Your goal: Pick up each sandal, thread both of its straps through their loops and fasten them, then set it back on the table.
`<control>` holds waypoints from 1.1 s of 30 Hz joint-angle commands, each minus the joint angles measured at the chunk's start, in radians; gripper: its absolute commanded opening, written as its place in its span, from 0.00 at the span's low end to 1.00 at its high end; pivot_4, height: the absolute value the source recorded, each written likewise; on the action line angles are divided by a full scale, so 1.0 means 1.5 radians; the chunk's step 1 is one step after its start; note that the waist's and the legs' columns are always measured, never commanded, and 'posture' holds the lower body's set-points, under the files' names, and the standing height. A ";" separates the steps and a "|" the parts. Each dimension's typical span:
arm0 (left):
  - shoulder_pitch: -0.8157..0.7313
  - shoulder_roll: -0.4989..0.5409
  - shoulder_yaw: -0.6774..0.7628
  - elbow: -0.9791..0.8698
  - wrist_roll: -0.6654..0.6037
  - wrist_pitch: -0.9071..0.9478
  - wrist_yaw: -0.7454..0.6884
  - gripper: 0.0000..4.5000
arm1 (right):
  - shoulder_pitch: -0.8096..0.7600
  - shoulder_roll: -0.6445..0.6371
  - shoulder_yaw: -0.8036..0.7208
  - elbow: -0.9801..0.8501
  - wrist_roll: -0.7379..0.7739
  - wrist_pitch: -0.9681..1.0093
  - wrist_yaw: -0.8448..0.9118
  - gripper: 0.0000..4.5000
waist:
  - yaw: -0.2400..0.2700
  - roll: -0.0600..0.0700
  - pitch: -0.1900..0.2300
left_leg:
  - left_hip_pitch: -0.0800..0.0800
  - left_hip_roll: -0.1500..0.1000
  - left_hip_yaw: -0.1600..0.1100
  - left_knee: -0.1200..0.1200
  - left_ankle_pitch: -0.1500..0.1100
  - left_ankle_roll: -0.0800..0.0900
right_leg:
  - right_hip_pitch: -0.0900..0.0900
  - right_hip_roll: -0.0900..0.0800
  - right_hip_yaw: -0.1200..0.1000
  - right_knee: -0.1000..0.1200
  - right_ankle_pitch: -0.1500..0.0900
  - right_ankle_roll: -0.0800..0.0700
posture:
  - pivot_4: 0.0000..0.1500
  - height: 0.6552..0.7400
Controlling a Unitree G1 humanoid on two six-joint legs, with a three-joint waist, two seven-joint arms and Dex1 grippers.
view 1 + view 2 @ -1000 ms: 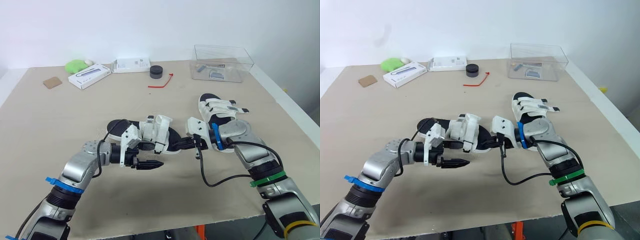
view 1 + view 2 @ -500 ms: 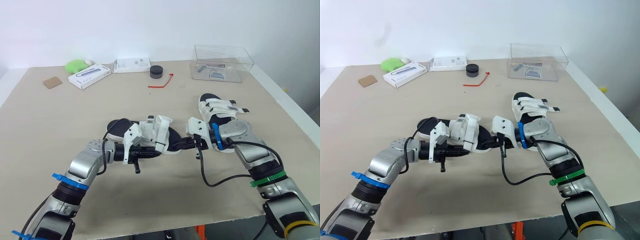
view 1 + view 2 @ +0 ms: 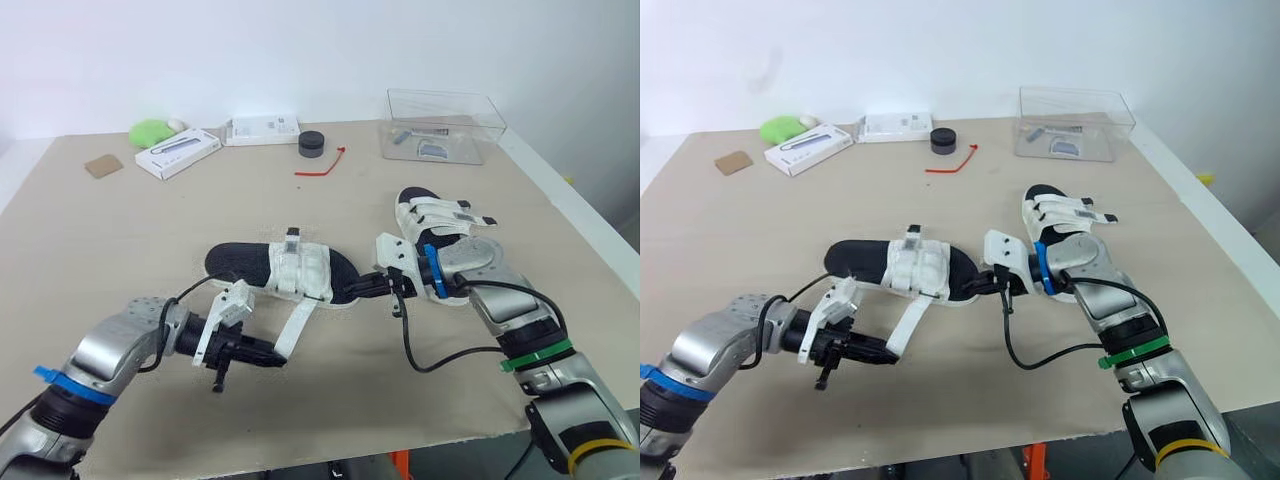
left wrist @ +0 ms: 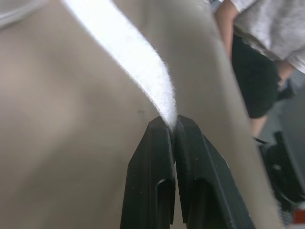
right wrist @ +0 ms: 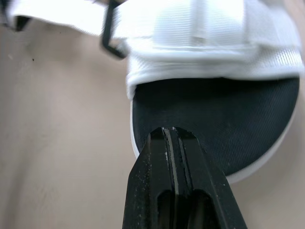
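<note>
Strap end (image 3: 295, 326) of sandal (image 3: 285, 268) clenched in left tool (image 3: 271, 358), right tool shut and empty at sole end (image 5: 209, 114)

Bright, even light falls from above on the table (image 3: 90, 230), leaving only soft, faint shadows under the sandal (image 3: 285, 270) at its middle. The wall (image 3: 300, 50) behind is washed pale, and the clear box (image 3: 445, 125) carries small glints. In the left wrist view the strap (image 4: 128, 62) looks fuzzy up close and the person (image 4: 267, 24) beyond it is blurred; in the right wrist view the sandal's white upper is soft too.
</note>
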 commanded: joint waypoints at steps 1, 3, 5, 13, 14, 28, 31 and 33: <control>-0.004 -0.004 0.014 -0.028 -0.018 0.012 0.012 0.01 | -0.006 -0.006 -0.006 0.009 -0.005 0.000 0.000 0.00 | 0.000 0.000 0.000 | 0.000 0.000 0.000 0.000 0.000 0.000 | 0.000 0.000 0.000 0.000 0.000 0.000 | 1.00 1.00; -0.016 -0.011 0.017 -0.036 -0.027 0.018 0.019 0.01 | -0.007 -0.004 -0.005 0.011 -0.006 -0.002 0.000 0.00 | 0.000 0.000 0.000 | 0.000 0.000 0.000 0.000 0.000 0.000 | 0.000 0.000 0.000 0.000 0.000 0.000 | 1.00 1.00; -0.025 -0.010 0.017 -0.045 -0.034 0.025 0.019 0.01 | -0.008 -0.003 -0.004 0.014 -0.006 -0.003 0.001 0.00 | 0.000 0.000 0.000 | -0.001 0.000 0.000 0.000 0.000 0.000 | 0.000 0.000 0.000 0.000 0.000 0.000 | 1.00 1.00; -0.039 0.133 -0.028 -0.120 0.066 -0.123 -0.107 0.48 | -0.009 -0.005 -0.005 0.018 -0.006 -0.005 0.004 0.00 | 0.000 0.000 0.000 | 0.000 0.000 0.000 0.000 0.000 0.000 | 0.000 0.000 0.000 0.000 -0.001 -0.001 | 1.00 1.00; -0.039 0.148 -0.033 -0.119 0.090 -0.164 -0.121 0.48 | -0.009 -0.005 -0.005 0.018 -0.006 -0.006 0.005 0.00 | 0.000 0.000 0.000 | 0.000 0.000 0.000 0.000 0.000 0.000 | 0.000 0.000 0.000 0.000 -0.001 -0.001 | 1.00 1.00; -0.198 -0.039 -0.008 0.206 0.324 -0.963 -0.044 0.48 | -0.012 0.000 -0.002 0.023 -0.007 -0.010 0.006 0.00 | 0.000 0.000 0.000 | 0.000 -0.001 0.003 0.000 0.000 0.001 | 0.000 0.000 0.002 0.000 0.003 -0.004 | 1.00 1.00; -0.188 -0.046 -0.038 0.243 0.330 -1.050 -0.056 0.48 | -0.007 -0.004 -0.002 0.018 -0.007 -0.008 0.007 0.00 | 0.000 0.000 0.000 | 0.000 0.000 0.003 0.000 -0.001 0.001 | 0.000 0.000 0.001 -0.001 0.003 -0.005 | 1.00 1.00; -0.194 -0.045 -0.054 0.261 0.334 -1.085 -0.057 0.48 | -0.003 -0.006 -0.003 0.012 -0.005 -0.005 0.007 0.00 | 0.001 0.000 0.000 | -0.001 0.000 0.003 0.000 -0.001 0.001 | 0.000 -0.001 0.001 -0.001 0.003 -0.004 | 1.00 1.00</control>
